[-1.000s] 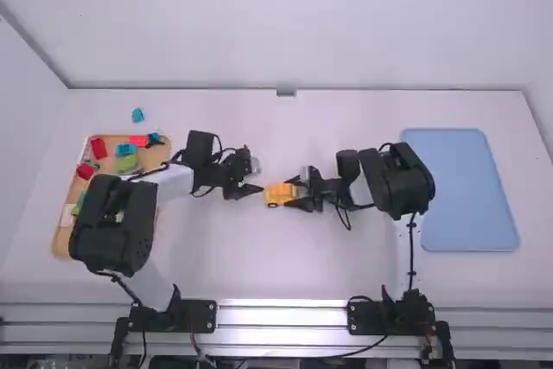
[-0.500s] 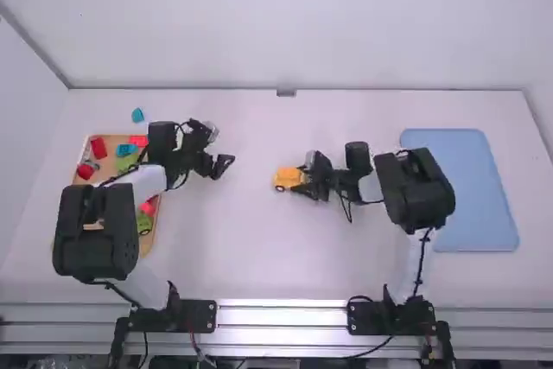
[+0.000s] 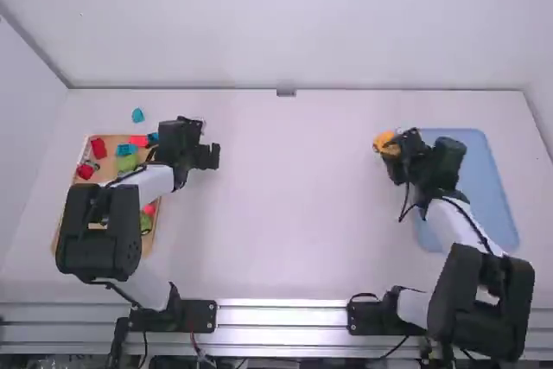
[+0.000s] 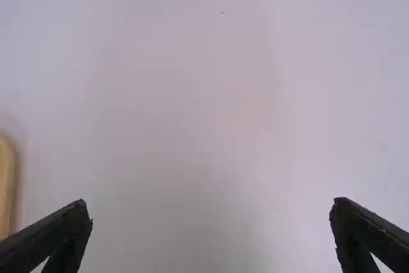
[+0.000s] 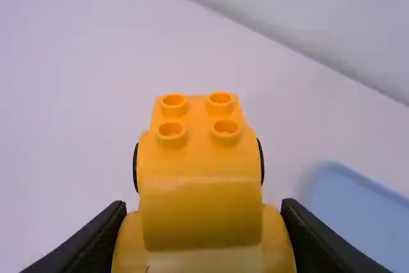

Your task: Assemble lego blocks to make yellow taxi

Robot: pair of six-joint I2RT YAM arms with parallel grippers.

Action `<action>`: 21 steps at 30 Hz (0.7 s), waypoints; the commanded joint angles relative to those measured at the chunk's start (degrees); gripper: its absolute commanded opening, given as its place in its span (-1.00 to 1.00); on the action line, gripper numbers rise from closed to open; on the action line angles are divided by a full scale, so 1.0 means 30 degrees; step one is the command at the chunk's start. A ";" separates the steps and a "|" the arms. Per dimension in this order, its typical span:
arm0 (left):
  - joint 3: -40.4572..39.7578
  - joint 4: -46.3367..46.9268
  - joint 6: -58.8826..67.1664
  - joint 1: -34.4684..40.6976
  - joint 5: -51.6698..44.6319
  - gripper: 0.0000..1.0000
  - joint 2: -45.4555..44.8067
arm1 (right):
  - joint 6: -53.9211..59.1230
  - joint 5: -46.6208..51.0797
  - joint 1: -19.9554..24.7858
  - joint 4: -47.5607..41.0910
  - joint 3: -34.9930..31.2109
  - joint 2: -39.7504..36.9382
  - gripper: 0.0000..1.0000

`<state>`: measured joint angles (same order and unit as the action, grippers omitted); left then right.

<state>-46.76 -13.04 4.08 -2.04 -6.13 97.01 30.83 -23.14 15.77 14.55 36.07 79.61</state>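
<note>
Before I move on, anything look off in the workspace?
One thing: a small blue block lies loose on the table beyond the wooden tray; other loose pieces sit inside it. Yellow taxi in the right hand shows no visible damage.

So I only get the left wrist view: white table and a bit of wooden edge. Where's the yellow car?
Observer: The car is held in the right arm's jaws.
Operator: Oh, over there! Is it near anything I could picture?
Observer: In the high view it sits just left of the blue tray.
Operator: And the wooden edge I can see, what's that part of?
Observer: It's the rim of the wooden tray, which holds coloured blocks.
</note>
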 commanded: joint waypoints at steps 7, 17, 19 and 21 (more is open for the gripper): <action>0.0073 -0.0554 -0.1617 0.0058 0.0510 0.98 -0.0408 | -0.3359 0.0729 0.5464 0.2637 -0.1588 0.2324 -0.23; 0.0073 -0.0612 -0.1443 0.0051 0.0284 0.98 -0.0415 | -0.3351 0.0896 0.6972 0.2091 -0.0066 0.5413 0.93; 0.0073 -0.0597 -0.1443 0.0168 0.0277 0.98 -0.0466 | -0.3402 0.1115 0.6907 0.1603 0.0168 0.5173 0.96; 0.0066 -0.0291 -0.1443 0.0277 0.0284 0.98 -0.0758 | -0.4022 0.1931 0.6601 0.0707 0.0350 0.4350 0.97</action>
<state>-46.76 -14.57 -0.08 -1.98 -5.26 96.99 20.62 -19.44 36.42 18.17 35.24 95.98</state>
